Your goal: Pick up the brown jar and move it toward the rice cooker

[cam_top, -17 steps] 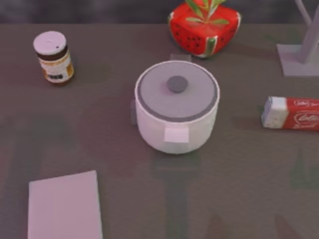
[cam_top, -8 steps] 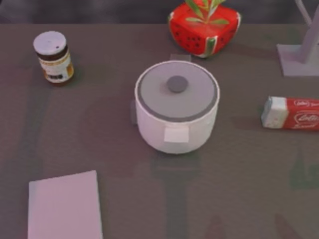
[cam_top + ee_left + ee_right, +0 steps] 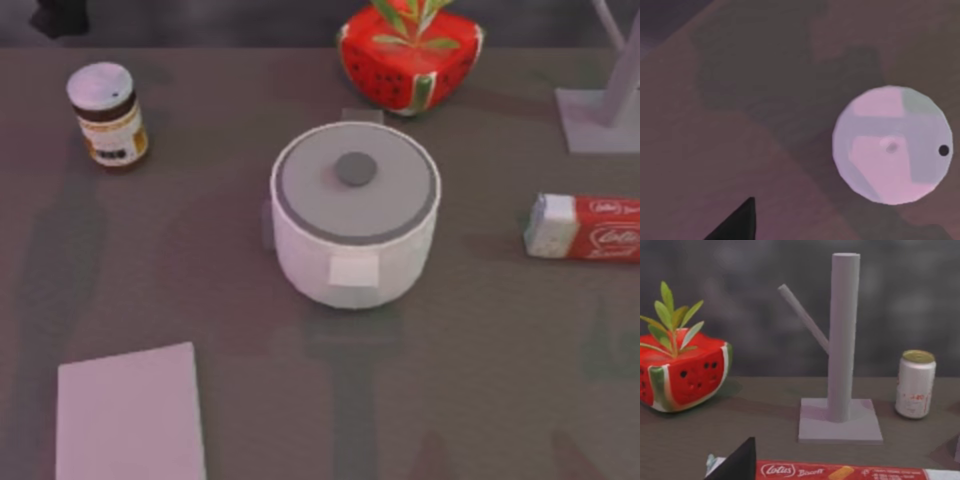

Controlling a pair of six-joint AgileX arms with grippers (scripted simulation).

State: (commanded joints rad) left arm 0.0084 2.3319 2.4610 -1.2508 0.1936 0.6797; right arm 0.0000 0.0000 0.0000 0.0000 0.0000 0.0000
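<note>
While my left gripper (image 3: pixel 58 17) hovers off-centre above the small white-lidded brown jar (image 3: pixel 108 116) at far left, its opening unclear, descending could topple the jar away from the round white rice cooker (image 3: pixel 355 215).

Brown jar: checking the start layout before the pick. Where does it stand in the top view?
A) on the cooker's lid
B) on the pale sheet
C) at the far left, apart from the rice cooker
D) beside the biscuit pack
C: the brown jar stands upright at far left, clear of the rice cooker in the middle.
</note>
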